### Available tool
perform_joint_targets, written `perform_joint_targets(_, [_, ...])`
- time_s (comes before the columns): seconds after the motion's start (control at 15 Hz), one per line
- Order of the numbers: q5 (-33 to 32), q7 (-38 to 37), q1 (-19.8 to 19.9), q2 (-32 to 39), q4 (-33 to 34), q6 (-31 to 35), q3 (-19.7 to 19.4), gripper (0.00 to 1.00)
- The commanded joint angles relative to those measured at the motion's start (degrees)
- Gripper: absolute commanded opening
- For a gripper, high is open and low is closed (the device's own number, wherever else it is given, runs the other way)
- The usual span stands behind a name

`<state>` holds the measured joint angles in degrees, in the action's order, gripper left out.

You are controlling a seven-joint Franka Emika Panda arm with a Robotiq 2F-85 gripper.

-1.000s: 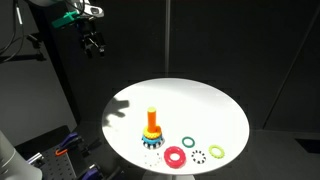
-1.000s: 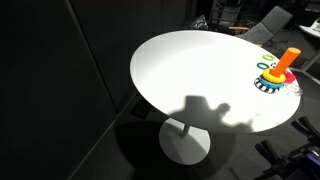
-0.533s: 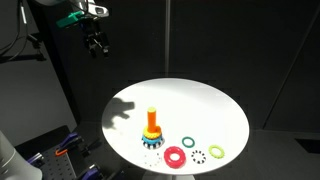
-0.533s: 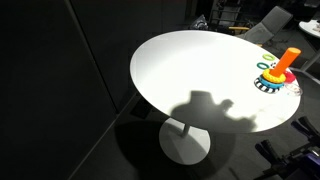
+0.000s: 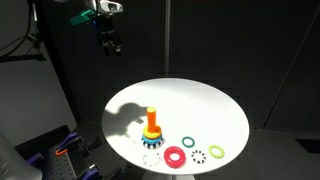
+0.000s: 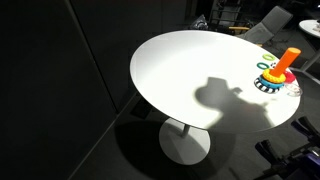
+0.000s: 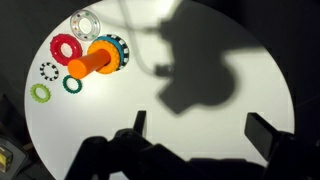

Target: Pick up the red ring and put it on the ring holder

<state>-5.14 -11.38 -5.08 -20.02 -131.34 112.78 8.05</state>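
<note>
The red ring [image 5: 174, 156] lies flat near the front edge of the round white table [image 5: 200, 105]; it also shows in the wrist view [image 7: 67, 47]. The ring holder [image 5: 152, 128], an orange peg on a toothed black-and-white base with rings stacked low on it, stands beside it and shows in an exterior view [image 6: 280, 68] and in the wrist view [image 7: 95, 58]. My gripper [image 5: 112, 45] hangs high above the table's far left side, open and empty; its fingers spread wide in the wrist view [image 7: 198, 125].
A dark green ring [image 5: 188, 142], a lime-green ring [image 5: 217, 152] and a dotted black ring [image 5: 198, 155] lie near the red ring. A clear ring [image 7: 85, 22] lies beside the holder. Dark panels stand behind the table.
My gripper has moved to the right, toward above the table, and its shadow on the tabletop has shifted toward the ring holder. The rings have not moved.
</note>
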Motion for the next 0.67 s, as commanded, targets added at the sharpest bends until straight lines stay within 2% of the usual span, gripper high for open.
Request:
perform_joint_targets(0.0, [1.13, 1.41, 2.05, 1.30, 1.48, 0.98, -2.86, 1.00])
perform_joint_targets(0.6, [2.31, 3.64, 7.01, 6.56, 1.16, 4.96, -9.73, 1.00])
